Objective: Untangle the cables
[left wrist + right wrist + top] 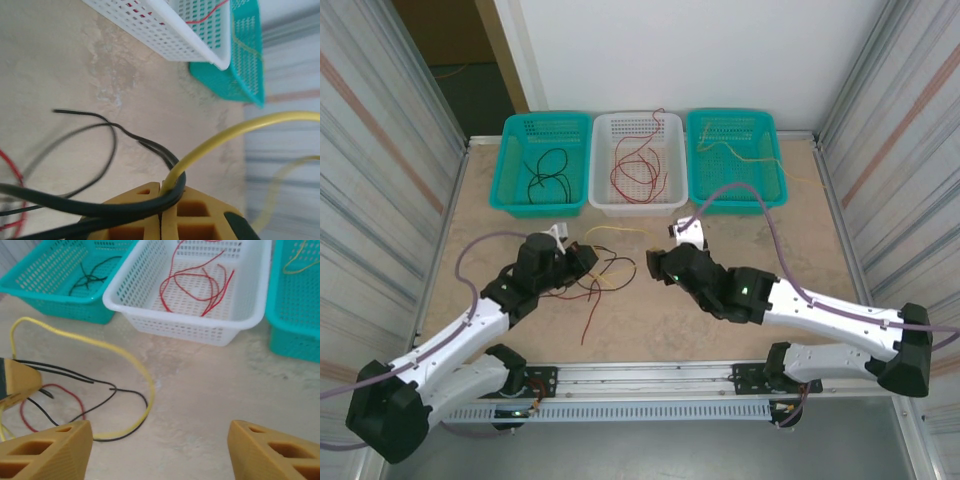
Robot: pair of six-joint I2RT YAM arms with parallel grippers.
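two left fingers (200, 210) are pressing shut against each other, pinching a yellow cable (225, 135) that is rising out of the seam between them and arcing away to the right. black cables (100, 210) are draping across the tips of these fingers and looping out over the pale surface (75, 65). a red cable (12, 175) is curving at the left edge of the left wrist view.

the right fingers (50, 450) are standing wide apart with nothing between them, facing the tangle. in the right wrist view the yellow cable is sweeping in a large loop across the surface, with the black cables and a small red loop lying inside it.

from above, both sets of fingers are sitting near each other at the middle of the surface. the tangle is lying beside and just below the left fingers, and one red end is trailing toward the near edge.

three baskets are lining the far edge, side by side. the left teal basket (510, 180) is holding loose black strands (548, 172), the white basket (602, 190) in the middle is holding red strands (635, 165), and the right teal basket (775, 185) is holding a yellow strand (745, 152). a thick lavender-grey arm cable (760, 200) is arching up from the right arm, crossing the front of that basket in the top view.
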